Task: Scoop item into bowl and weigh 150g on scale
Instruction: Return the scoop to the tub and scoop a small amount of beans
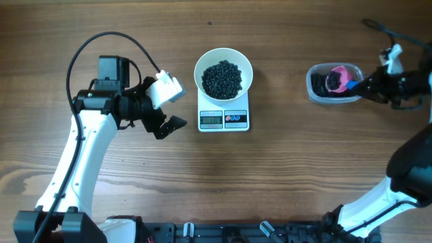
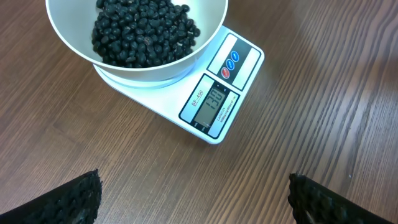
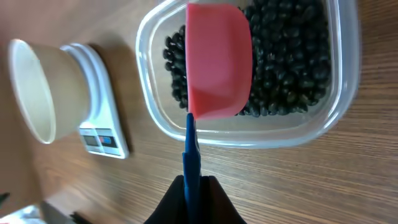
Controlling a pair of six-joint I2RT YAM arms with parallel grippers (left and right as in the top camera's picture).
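Observation:
A white bowl (image 1: 223,66) holding a heap of black beans (image 1: 223,79) stands on the small white scale (image 1: 224,119); its display (image 2: 212,104) is lit. My left gripper (image 1: 170,108) hovers open just left of the scale, nothing between its fingers (image 2: 68,200). At the far right, my right gripper (image 1: 368,85) is shut on the blue handle (image 3: 191,152) of a pink scoop (image 3: 219,59). The scoop's cup hangs over the beans (image 3: 286,56) in a clear plastic tub (image 1: 332,84).
Bare wooden tabletop (image 1: 283,175) surrounds everything. The left arm's white links (image 1: 74,169) run down the left side, and the right arm's links (image 1: 398,182) fill the lower right corner. A dark rail (image 1: 223,233) lines the front edge.

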